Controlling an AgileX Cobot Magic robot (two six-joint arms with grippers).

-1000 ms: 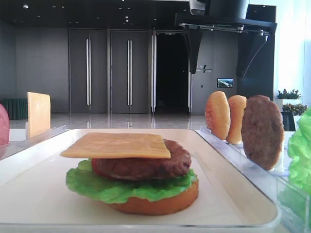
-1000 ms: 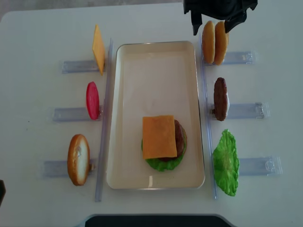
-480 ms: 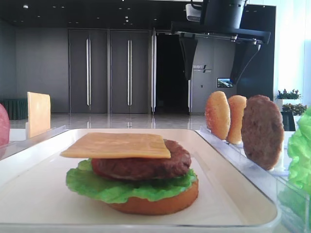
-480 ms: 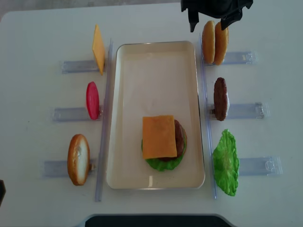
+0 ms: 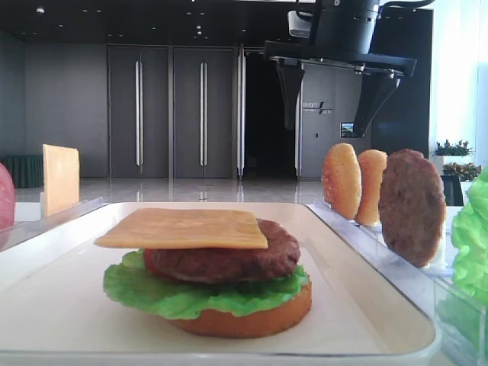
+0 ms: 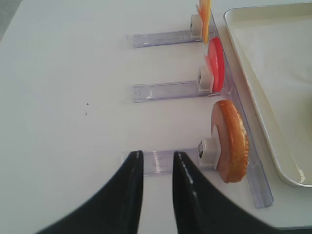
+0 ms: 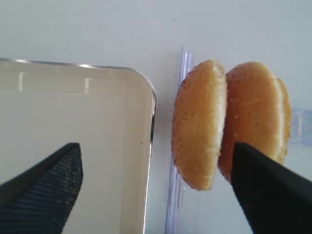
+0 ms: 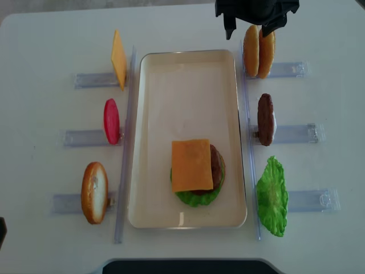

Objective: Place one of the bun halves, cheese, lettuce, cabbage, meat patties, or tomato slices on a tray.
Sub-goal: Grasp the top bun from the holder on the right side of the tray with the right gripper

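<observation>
Right gripper (image 8: pixel 255 23) hung wide open above the two buns (image 7: pixel 229 124) standing on edge in the rack (image 8: pixel 288 69) by the tray's far right corner, nothing held. In the wrist view one finger (image 7: pixel 41 187) sat over the tray (image 7: pixel 141 146), the other finger (image 7: pixel 270 192) over the outer bun; the inner bun lay in the gap, untouched.

Left gripper (image 6: pixel 156 195) was nearly closed, empty, parked over the table's near left part beside the bun (image 6: pixel 231 141) in the nearest left rack.

On the tray's near half: stack of bottom bun, lettuce (image 8: pixel 197 197), patty (image 8: pixel 215 166), cheese (image 8: pixel 191 165) on top.

Risks, as I judge: the buns touch, so closing could drag or topple both; the inner finger could clip the tray rim on descent; an off-centre grip could let the bun twist out.
</observation>
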